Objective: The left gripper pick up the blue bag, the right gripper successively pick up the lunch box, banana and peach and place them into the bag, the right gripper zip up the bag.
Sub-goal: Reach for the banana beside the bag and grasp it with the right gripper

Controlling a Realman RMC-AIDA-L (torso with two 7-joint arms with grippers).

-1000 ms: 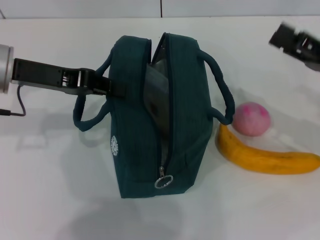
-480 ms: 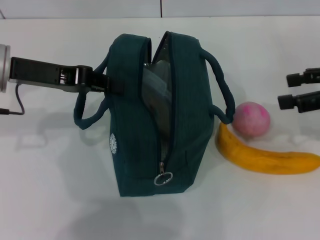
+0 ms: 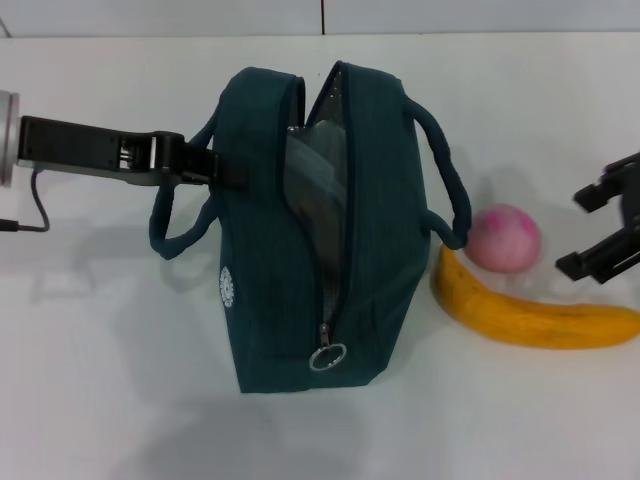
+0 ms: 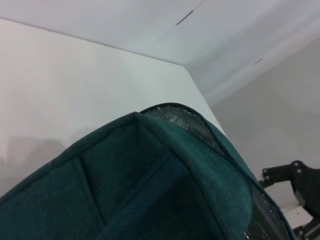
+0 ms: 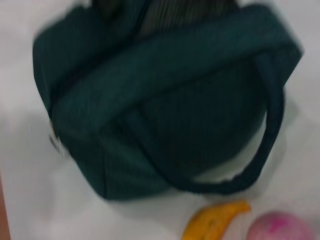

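From the head, the blue bag [image 3: 320, 230] stands mid-counter [image 3: 100, 380], long axis near to far, zip gaping; the left tool [image 3: 215, 168] is clamped on its left wall, and the right tool [image 3: 600, 228], fingers spread, hangs near the banana [image 3: 530, 312], which lies left to right beside the peach [image 3: 504, 238]. The left wrist shows the bag's fabric top and silver lining, and the right tool. The right wrist's blurred picture cuts off banana and peach.
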